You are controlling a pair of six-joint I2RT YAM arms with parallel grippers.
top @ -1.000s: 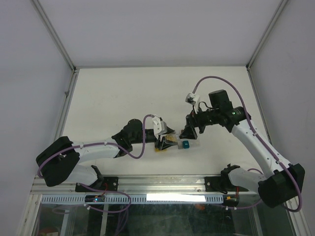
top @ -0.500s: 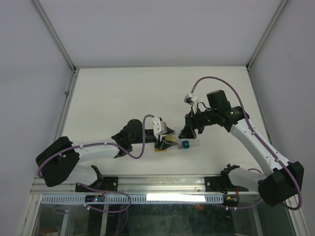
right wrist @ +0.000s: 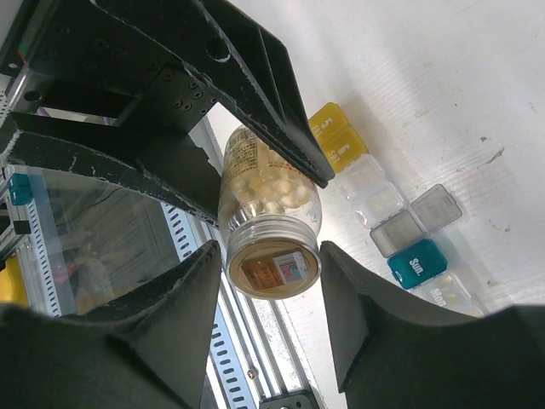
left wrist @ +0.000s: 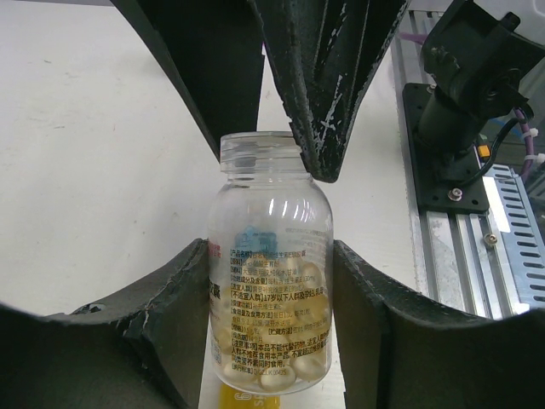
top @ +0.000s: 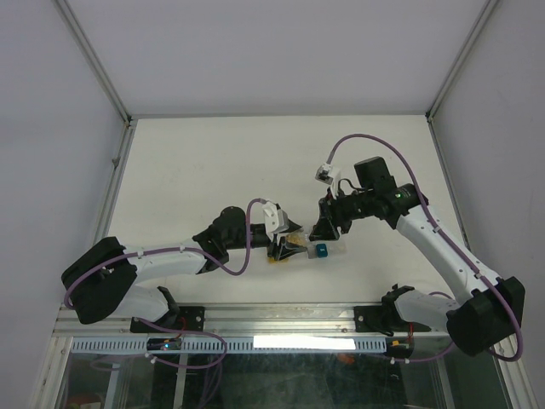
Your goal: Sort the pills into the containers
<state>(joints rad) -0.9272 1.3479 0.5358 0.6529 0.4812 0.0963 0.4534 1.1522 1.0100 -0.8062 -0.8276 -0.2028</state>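
The left gripper (left wrist: 271,256) has its fingers closed on the body of a clear plastic pill bottle with a printed label (left wrist: 271,196), holding it with the threaded neck pointing towards the right gripper (right wrist: 271,256). Pale yellow pills (left wrist: 302,341) lie heaped inside the bottle, at the end away from the neck.

The right gripper's fingers stand partly open, one on each side of the bottle's neck and very close to it. I cannot tell whether they press on it.

Just beside the bottle, a row of small square plastic pill-box cells (right wrist: 368,183) lies on the white tabletop (right wrist: 443,85). The yellow cell (right wrist: 336,136) lies closest to the bottle's body. Clear cells follow it, then a grey cell (right wrist: 398,232) with its lid flipped open. A teal cell marked "Sun" (right wrist: 417,262) comes next.
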